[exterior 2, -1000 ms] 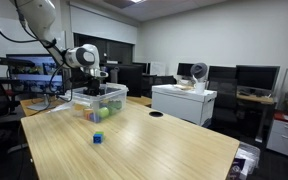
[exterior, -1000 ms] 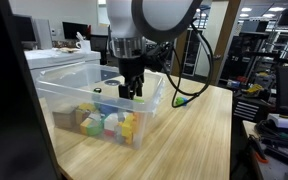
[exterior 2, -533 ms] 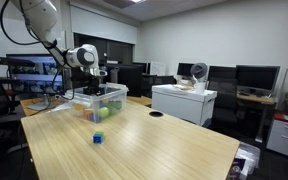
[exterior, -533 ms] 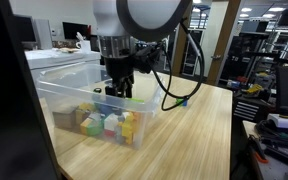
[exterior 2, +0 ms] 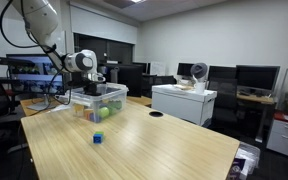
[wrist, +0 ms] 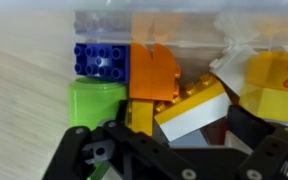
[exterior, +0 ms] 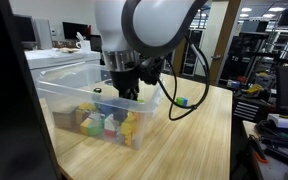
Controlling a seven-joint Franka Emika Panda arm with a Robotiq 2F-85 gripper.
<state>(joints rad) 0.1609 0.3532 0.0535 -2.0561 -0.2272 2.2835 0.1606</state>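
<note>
gripper (wrist: 166,135): jaws spread wide, holding nothing; dark fingers (wrist: 79,150) stand on either side of the pile. In an exterior view the gripper (exterior: 130,92) hangs inside the bin, just above the blocks.
contact: cannot tell whether the fingertips touch any block.
yellow-and-white block (wrist: 192,113): between the fingers, atop the pile; long axis tilted, lower left to upper right in the wrist view, flat face up.
orange block (wrist: 154,75): touching the yellow-and-white block's upper-left side.
green block (wrist: 94,100): left of orange, near one finger.
blue studded brick (wrist: 101,60): against the bin wall.
yellow block (wrist: 274,85): right side, printed digit.
clear plastic bin (exterior: 54,92): holds most blocks, sits on wooden table (exterior: 194,130).
</note>
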